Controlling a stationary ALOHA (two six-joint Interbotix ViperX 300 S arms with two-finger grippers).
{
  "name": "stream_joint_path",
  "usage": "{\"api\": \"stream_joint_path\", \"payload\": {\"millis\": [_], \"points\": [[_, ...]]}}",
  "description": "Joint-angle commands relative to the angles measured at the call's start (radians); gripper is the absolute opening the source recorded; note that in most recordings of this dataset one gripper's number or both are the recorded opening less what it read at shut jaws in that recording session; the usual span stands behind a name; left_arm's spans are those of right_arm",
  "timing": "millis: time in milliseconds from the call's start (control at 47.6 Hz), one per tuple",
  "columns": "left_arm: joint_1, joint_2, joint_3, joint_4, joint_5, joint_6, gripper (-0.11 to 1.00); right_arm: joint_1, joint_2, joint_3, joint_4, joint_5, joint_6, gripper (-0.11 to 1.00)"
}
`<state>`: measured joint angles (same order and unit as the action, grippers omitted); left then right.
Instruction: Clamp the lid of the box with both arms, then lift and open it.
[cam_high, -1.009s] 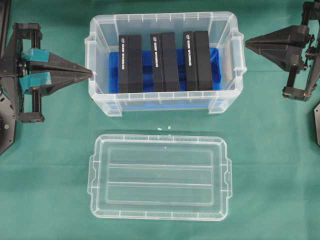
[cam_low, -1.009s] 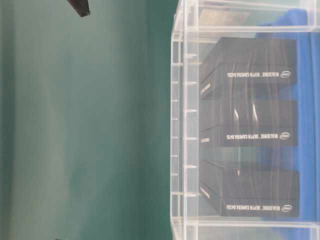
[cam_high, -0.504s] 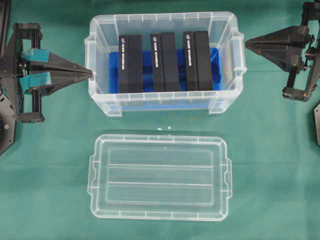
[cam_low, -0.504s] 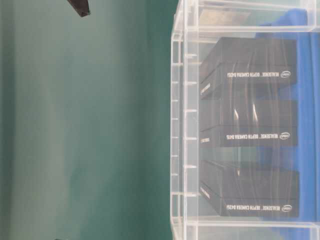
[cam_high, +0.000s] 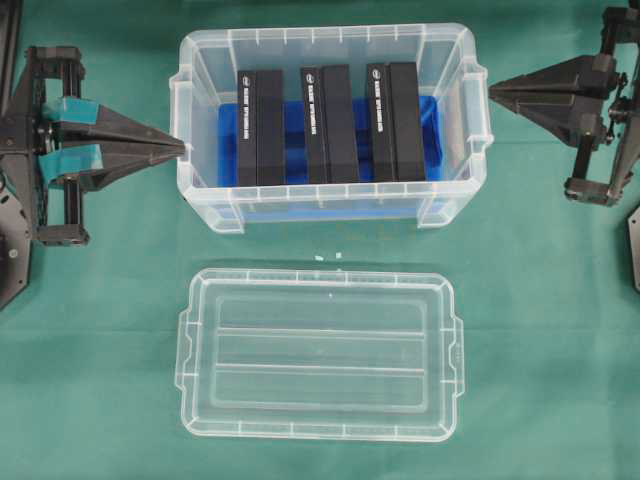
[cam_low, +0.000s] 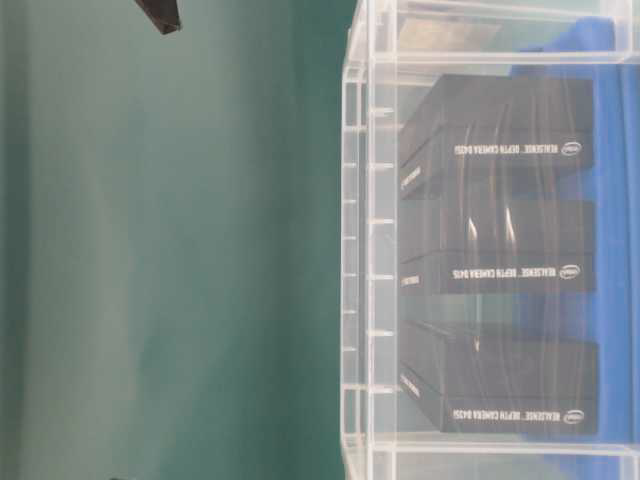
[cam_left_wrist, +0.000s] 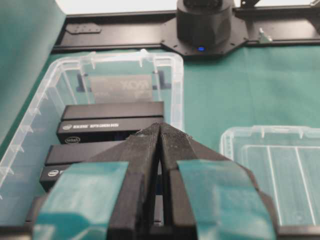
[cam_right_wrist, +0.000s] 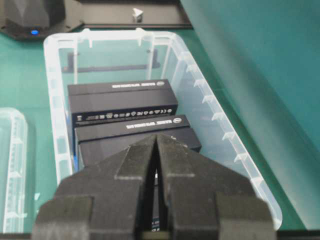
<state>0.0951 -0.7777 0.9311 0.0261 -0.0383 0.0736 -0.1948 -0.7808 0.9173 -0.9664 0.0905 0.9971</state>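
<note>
The clear lid (cam_high: 320, 355) lies flat on the green cloth in front of the box (cam_high: 330, 36), apart from it; the left wrist view shows the lid (cam_left_wrist: 280, 165) at the right. The box stands open, with three black slabs (cam_high: 325, 125) on blue lining. My left gripper (cam_high: 183, 148), with teal tape, is shut and empty, its tip by the box's left handle. My right gripper (cam_high: 493, 88) is shut and empty, its tip by the right handle. Both wrist views show the jaws closed to a point: left gripper (cam_left_wrist: 160, 127), right gripper (cam_right_wrist: 156, 137).
Green cloth covers the table (cam_high: 560, 300). Black arm bases stand at the far left (cam_high: 15, 240) and the far right (cam_high: 632, 240). In the table-level view the box wall (cam_low: 360, 250) fills the right side, and a black gripper tip (cam_low: 160, 15) shows at the top.
The right gripper has shifted very slightly; the left gripper, the box and the lid have not moved.
</note>
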Motion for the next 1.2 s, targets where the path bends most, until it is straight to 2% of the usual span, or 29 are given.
{"api": "stream_joint_path", "payload": {"millis": [0,1177], "points": [[-0.002,-0.002,-0.012,-0.003,-0.006,-0.002,0.01,0.005,0.002,-0.011,0.002,-0.006,0.000,0.00],[-0.002,-0.002,-0.012,-0.003,-0.005,-0.002,0.01,0.015,0.003,-0.011,0.002,-0.009,-0.002,0.00]]}}
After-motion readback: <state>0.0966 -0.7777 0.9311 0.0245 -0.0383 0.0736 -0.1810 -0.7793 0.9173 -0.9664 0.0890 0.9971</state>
